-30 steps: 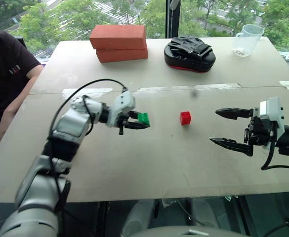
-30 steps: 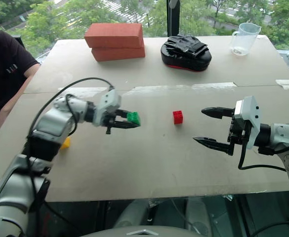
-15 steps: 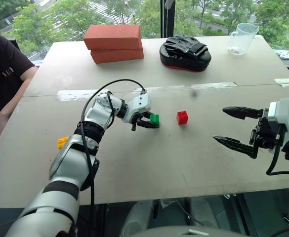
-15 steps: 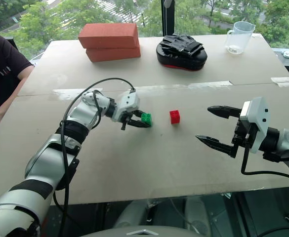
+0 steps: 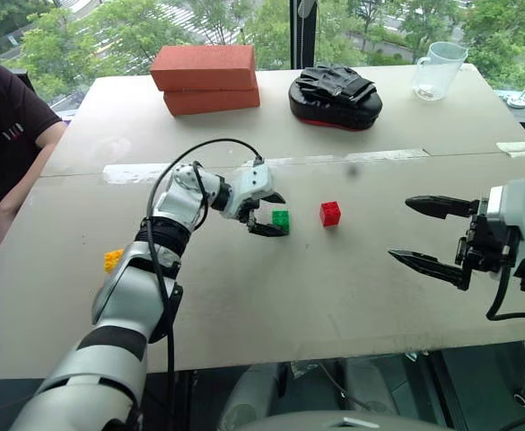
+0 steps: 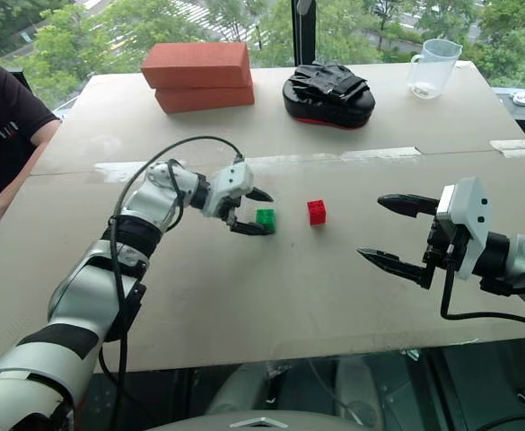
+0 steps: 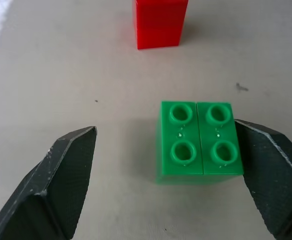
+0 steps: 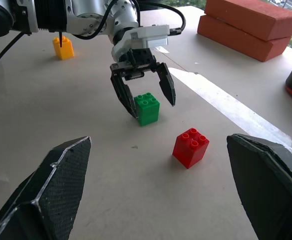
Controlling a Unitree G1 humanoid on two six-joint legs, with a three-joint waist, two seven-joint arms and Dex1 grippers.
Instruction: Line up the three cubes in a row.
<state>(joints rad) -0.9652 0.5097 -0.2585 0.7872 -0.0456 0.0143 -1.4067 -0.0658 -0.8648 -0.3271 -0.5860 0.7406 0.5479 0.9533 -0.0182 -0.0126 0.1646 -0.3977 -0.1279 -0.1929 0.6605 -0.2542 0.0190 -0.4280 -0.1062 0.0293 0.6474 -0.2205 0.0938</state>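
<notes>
The green cube rests on the table just left of the red cube, with a small gap between them. My left gripper is open around the green cube. In the left wrist view one finger touches the side of the green cube and the other stands apart. The yellow cube lies far to the left, beside my left arm. My right gripper hovers open and empty to the right of the red cube.
Two stacked orange-red bricks, a black padded glove and a clear plastic jug stand along the far side of the table. A person sits at the left edge.
My left gripper carried the green cube rightward toward the red cube, then opened; the cube now sits on the table. The right gripper stayed put.
</notes>
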